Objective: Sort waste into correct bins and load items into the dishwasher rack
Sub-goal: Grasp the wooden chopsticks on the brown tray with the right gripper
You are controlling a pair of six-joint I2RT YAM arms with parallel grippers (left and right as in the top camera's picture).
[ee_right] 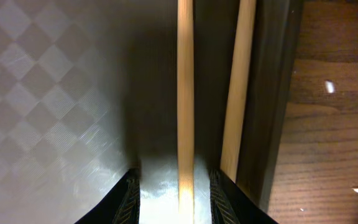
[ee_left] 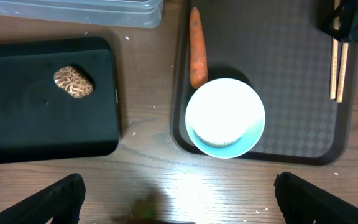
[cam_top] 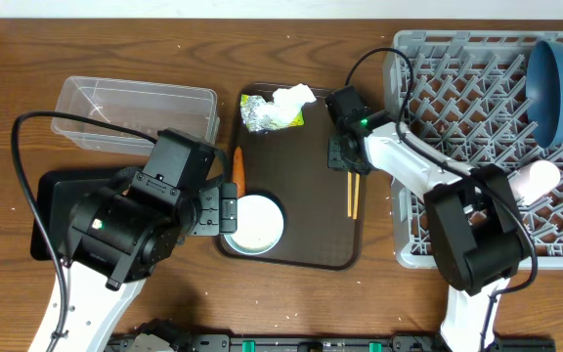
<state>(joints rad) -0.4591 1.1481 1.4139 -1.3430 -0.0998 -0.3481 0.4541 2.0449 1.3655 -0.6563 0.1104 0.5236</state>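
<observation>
My right gripper (cam_top: 345,156) is low over the brown serving tray (cam_top: 311,210). Its open fingers (ee_right: 176,180) straddle one wooden chopstick (ee_right: 185,93). The second chopstick (ee_right: 238,87) lies just outside the right finger. My left gripper (ee_left: 179,205) is wide open and empty over bare wood, just left of the white bowl (ee_left: 225,118); the overhead view (cam_top: 225,210) also shows it. An orange carrot (ee_left: 196,46) lies beside the bowl. A brown food lump (ee_left: 73,81) sits in the black tray (ee_left: 17,124). Foil wrapper (cam_top: 267,115) and tissue (cam_top: 294,96) lie at the serving tray's far end.
The clear tub (cam_top: 135,112) stands at the back left. The grey dishwasher rack (cam_top: 457,88) on the right holds the dark blue bowl (cam_top: 555,88) and a pink cup (cam_top: 536,181). Loose rice grains (ee_right: 330,87) dot the table.
</observation>
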